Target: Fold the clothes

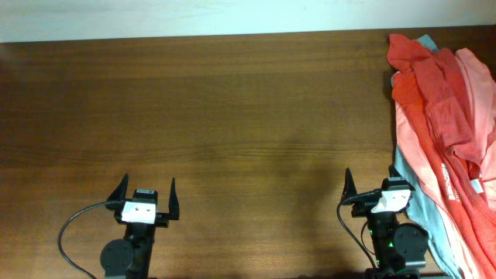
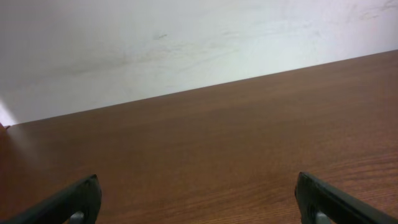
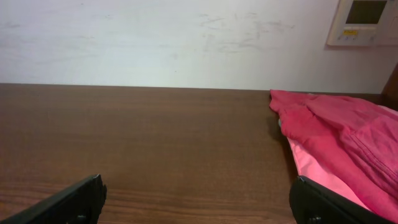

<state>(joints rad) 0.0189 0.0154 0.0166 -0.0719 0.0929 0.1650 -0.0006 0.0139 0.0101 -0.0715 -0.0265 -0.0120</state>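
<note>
A heap of clothes (image 1: 446, 116) lies along the table's right edge: red and salmon-pink garments on top, a light blue one (image 1: 422, 203) beneath. It also shows in the right wrist view (image 3: 339, 134) at the right. My right gripper (image 1: 370, 186) is open and empty near the front edge, just left of the heap; its jaws (image 3: 196, 199) frame bare wood. My left gripper (image 1: 146, 192) is open and empty at the front left, far from the clothes; its jaws (image 2: 198, 199) show only bare table.
The brown wooden table (image 1: 232, 116) stretches between the arms and to the far edge. A white wall (image 3: 174, 37) stands behind it, with a wall thermostat (image 3: 362, 18) at the right.
</note>
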